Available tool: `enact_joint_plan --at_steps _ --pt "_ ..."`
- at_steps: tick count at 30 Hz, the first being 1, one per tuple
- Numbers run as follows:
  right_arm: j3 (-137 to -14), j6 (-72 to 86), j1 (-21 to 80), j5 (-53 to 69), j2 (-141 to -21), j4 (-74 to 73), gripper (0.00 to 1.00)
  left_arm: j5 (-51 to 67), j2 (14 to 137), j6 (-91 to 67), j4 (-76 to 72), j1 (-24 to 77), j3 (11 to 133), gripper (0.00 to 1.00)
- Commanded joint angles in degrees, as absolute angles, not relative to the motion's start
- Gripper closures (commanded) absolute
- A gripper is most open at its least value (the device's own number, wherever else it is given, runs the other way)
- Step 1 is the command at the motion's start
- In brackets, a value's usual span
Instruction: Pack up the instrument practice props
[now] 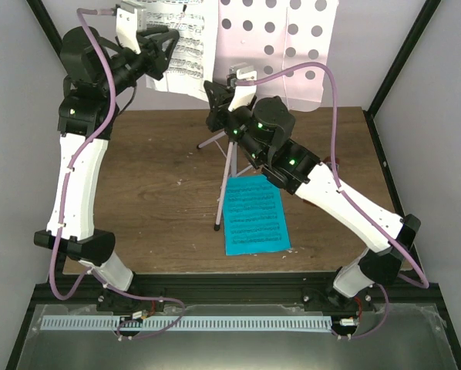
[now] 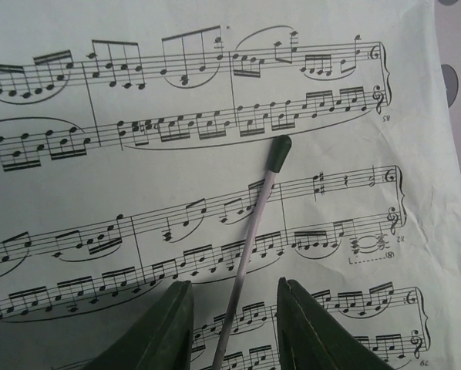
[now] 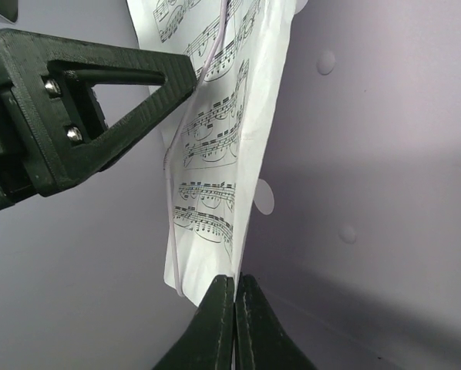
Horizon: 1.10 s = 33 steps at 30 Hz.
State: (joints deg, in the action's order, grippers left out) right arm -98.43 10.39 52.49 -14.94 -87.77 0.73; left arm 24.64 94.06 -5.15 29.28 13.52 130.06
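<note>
Bright, even light, a soft grey shadow across the pink desk [image 3: 385, 254], crisp print on the white sheet [image 2: 61, 177].

The hole-dotted desk of my pale pink music stand [image 1: 306, 89] looks smooth and satin, either painted metal or plastic. Against it, the white music sheet [image 2: 215, 69] is matt paper, creased near one edge. The thin rod [image 2: 254, 223] across the sheet has a faint sheen and a dull, rubbery tip. Below the stand, the cyan sheet [image 1: 255, 216] is matt paper on a low-sheen wood-grain table [image 1: 153, 177]. My left gripper [image 2: 233, 285] has matt, dark plastic fingers [image 2: 169, 327].

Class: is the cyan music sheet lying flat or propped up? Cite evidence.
Flat: the cyan sheet lies face up on the wooden table, off the stand.
</note>
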Motion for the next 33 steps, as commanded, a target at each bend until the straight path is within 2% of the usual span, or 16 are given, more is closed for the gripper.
enact_joint_plan --at_steps 1,8,10,14,18,26,33 --pt "-98.1 11.1 52.7 -14.7 -86.2 2.0 0.99 26.7 95.4 -5.4 27.7 13.4 130.3 0.68" --pt "-96.9 10.7 52.7 -15.0 -85.4 2.7 0.99 26.3 96.0 -5.3 27.7 13.4 130.2 0.68" --pt "-96.8 10.6 52.7 -15.1 -85.3 2.7 0.99 26.7 96.1 -5.3 27.5 13.4 130.3 0.75" --pt "-96.8 10.5 52.7 -15.6 -85.3 2.4 0.99 26.7 96.1 -4.3 27.3 13.4 130.1 0.99" --pt "-96.5 10.4 52.7 -16.6 -85.0 2.5 0.99 26.7 94.5 -1.7 25.4 13.4 127.4 1.0" --pt "-93.6 10.0 52.7 -19.6 -82.3 4.2 0.99 29.2 88.0 1.2 12.1 13.4 113.6 1.0" --pt "-89.2 8.8 52.7 -22.6 -78.3 6.1 0.99 29.3 87.1 0.0 8.7 13.4 111.6 1.0"
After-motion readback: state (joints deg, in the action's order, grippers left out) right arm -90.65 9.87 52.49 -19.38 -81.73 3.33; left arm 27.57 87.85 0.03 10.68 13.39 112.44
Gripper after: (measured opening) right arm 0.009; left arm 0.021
